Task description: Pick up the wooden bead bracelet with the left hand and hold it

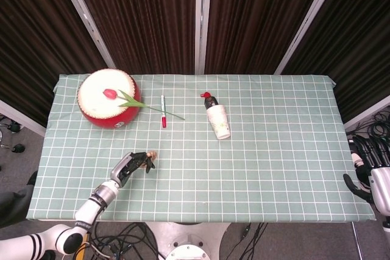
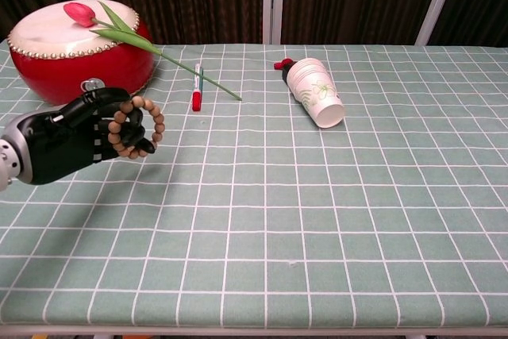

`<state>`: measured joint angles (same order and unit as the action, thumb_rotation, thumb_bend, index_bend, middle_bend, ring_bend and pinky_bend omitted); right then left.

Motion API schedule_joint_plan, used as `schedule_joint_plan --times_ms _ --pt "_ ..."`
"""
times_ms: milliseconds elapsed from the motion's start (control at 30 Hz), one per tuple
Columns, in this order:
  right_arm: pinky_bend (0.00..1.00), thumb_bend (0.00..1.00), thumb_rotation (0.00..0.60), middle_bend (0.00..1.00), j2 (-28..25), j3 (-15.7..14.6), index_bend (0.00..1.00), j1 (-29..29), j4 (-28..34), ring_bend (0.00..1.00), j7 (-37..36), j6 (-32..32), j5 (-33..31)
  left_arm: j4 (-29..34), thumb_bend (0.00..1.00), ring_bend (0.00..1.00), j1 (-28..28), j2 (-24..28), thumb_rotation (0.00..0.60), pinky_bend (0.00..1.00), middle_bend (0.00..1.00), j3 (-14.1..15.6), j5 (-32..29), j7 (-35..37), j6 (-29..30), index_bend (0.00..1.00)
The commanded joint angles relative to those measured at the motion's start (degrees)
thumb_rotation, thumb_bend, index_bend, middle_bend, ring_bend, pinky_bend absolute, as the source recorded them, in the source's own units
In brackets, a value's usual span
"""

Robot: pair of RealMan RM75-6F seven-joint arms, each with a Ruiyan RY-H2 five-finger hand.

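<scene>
Chest view shows the left hand [image 2: 75,134] curled through the wooden bead bracelet [image 2: 136,125]; light, loose, smooth beads, probably slippery.

Pale green white-gridded tablecloth [image 2: 333,196], red white-topped drum [image 2: 71,49], tan bead bracelet [image 2: 141,126].

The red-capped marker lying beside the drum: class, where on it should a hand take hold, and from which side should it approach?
Probably the white barrel of the marker, pinched across its width from above. It lies flat on the table, and the tulip stem crosses its far end, so the nearer part by the red cap is freer.
</scene>
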<state>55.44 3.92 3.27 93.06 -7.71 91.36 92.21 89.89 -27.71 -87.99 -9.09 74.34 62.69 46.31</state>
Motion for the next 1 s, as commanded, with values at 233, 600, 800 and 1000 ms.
schedule_joint_plan --times_ms 233,600,800,1000 --pt "0.00 0.21 0.600 0.09 -0.24 0.09 0.00 -0.10 0.18 0.00 0.08 0.38 0.12 0.50 0.48 0.49 0.25 -0.04 0.358 0.11 0.75 -0.39 -1.03 -0.95 -0.14 0.68" --pt "0.00 0.21 0.600 0.09 -0.51 0.13 0.00 -0.26 0.33 0.00 0.11 0.81 0.31 1.23 0.50 0.49 0.80 0.14 0.215 0.11 0.75 -0.50 -0.85 -1.42 0.15 0.68" --pt "0.00 0.21 0.600 0.09 -0.52 0.17 0.00 -0.26 0.37 0.00 0.10 0.84 0.28 1.32 0.56 0.49 0.96 0.15 0.172 0.11 0.74 -0.43 -0.32 -1.36 0.26 0.68" --pt "0.00 0.21 0.600 0.09 -0.54 0.19 0.00 -0.25 0.38 0.00 0.08 0.82 0.24 1.16 0.58 0.49 0.90 0.12 0.226 0.11 0.74 -0.55 -0.24 -1.39 0.17 0.68"
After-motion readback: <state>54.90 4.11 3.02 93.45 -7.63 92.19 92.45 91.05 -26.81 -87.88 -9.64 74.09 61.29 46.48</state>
